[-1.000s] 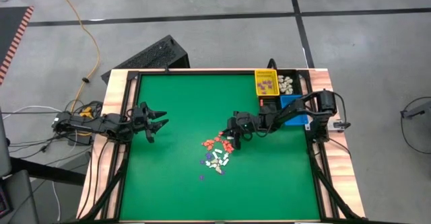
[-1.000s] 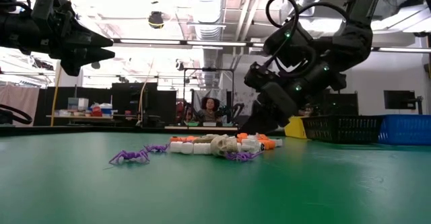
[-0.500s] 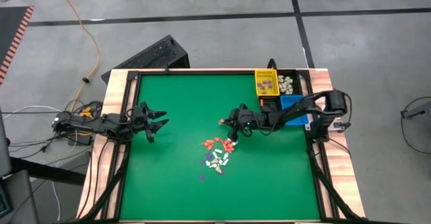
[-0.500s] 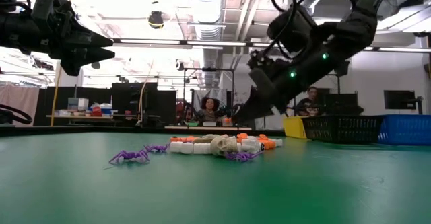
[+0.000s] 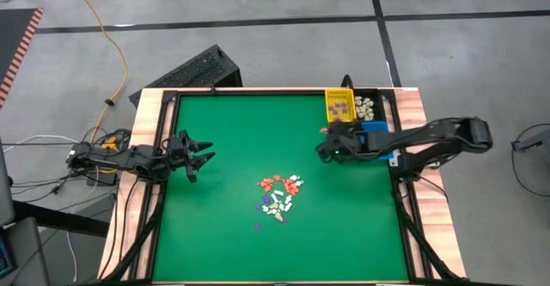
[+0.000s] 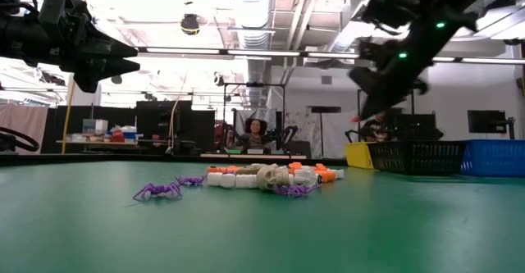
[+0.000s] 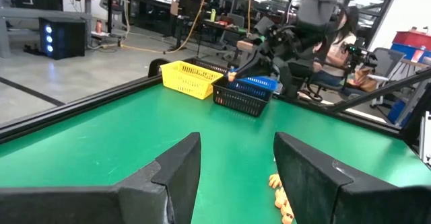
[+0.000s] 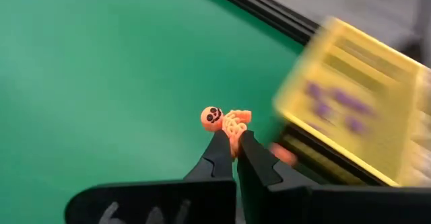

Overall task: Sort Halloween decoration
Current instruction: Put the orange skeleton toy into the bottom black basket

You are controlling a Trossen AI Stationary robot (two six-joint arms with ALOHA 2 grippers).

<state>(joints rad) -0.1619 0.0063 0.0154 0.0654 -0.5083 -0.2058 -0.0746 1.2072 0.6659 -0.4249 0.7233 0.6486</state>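
Right gripper (image 8: 235,142), jaws pinching a tiny orange plastic skeleton (image 8: 225,122) by its edge, risks dropping it short of the bins at two o'clock.

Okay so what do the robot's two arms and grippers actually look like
Both arms are dark, jointed and slim. The left gripper has two broad, matte black, wedge-shaped fingers. The right gripper has narrow black fingers tapering to points; its arm carries small green lights.
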